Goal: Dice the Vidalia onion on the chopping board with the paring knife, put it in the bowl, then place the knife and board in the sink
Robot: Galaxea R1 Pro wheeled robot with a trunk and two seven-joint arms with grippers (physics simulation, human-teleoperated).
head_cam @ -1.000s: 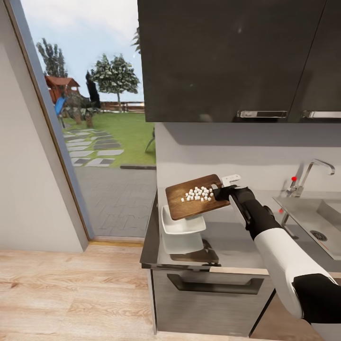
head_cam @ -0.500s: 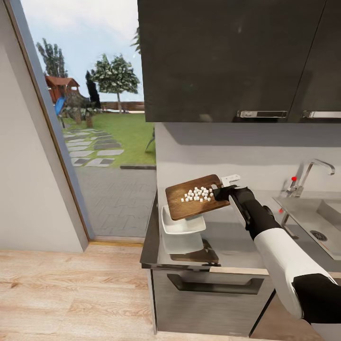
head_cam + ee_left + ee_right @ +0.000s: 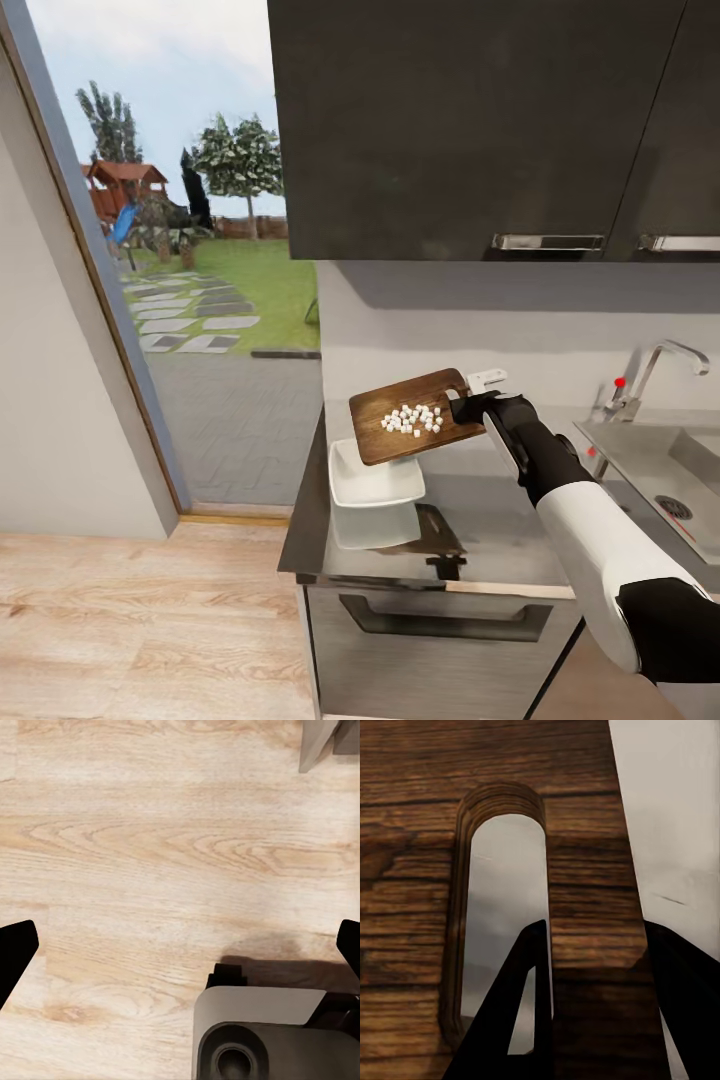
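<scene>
glossy grey countertop (image 3: 500, 520), white bowl (image 3: 374, 478) directly on it

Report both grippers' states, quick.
Left gripper: open, holding nothing, above the wooden floor.
Right gripper: shut on the chopping board, held over the bowl.

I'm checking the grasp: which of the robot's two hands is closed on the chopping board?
The right hand: it clamps the chopping board at its slotted handle end, above the bowl. The left hand hangs open over wooden floor.

Bright daylight from doorway, glossy countertop (image 3: 500, 520) reflections, soft render
</scene>
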